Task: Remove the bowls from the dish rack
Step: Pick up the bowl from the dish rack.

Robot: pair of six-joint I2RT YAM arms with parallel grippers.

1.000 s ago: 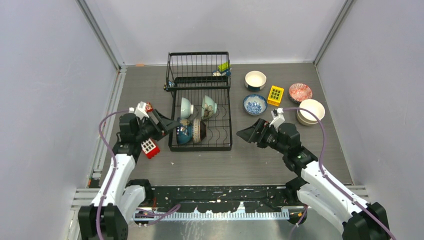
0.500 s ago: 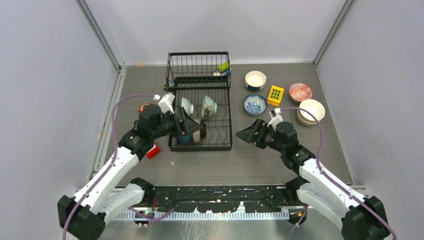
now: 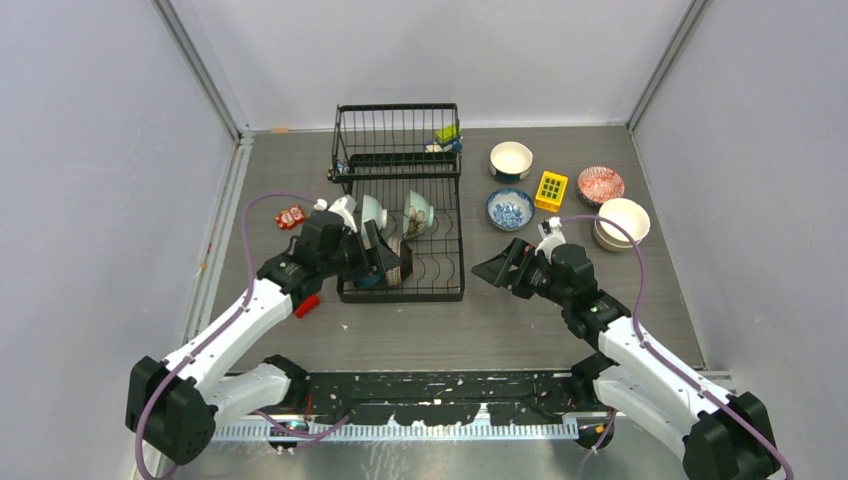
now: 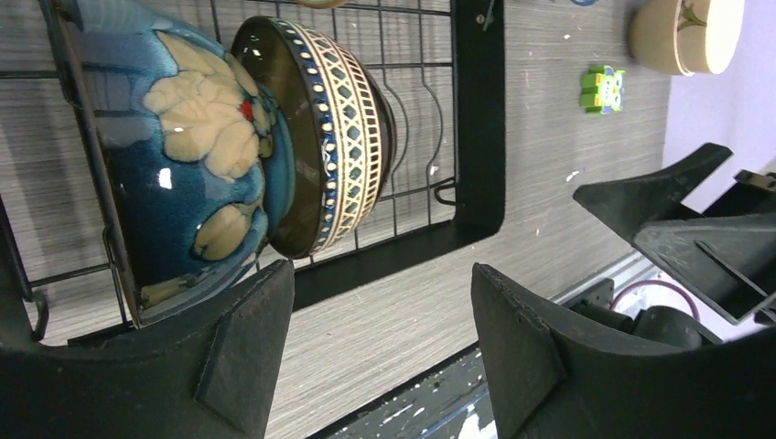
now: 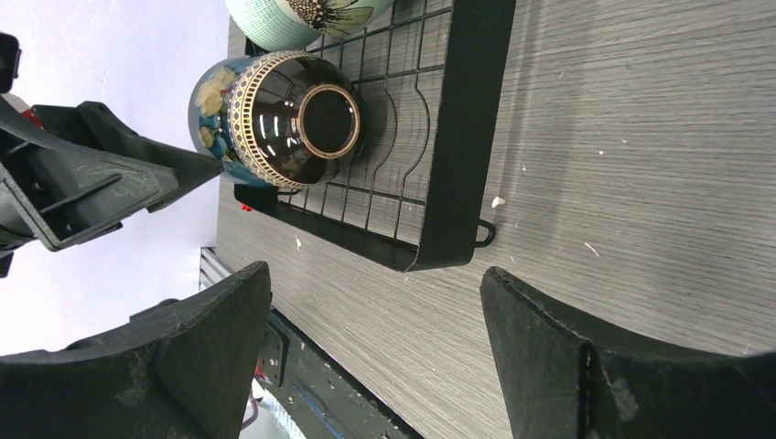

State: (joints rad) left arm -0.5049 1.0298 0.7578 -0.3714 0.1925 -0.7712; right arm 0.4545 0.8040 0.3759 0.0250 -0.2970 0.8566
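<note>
While left hand (image 4: 382,279) and right hand (image 5: 375,274) gape apart | grey streaked table (image 3: 520,320) | pale lilac walls (image 3: 100,150)

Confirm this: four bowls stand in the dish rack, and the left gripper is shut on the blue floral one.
One thing is wrong. The left gripper is open, not shut on the blue floral bowl: the left wrist view shows its jaws wide apart beside that bowl, clamping nothing. The count of four in the dish rack holds.
</note>
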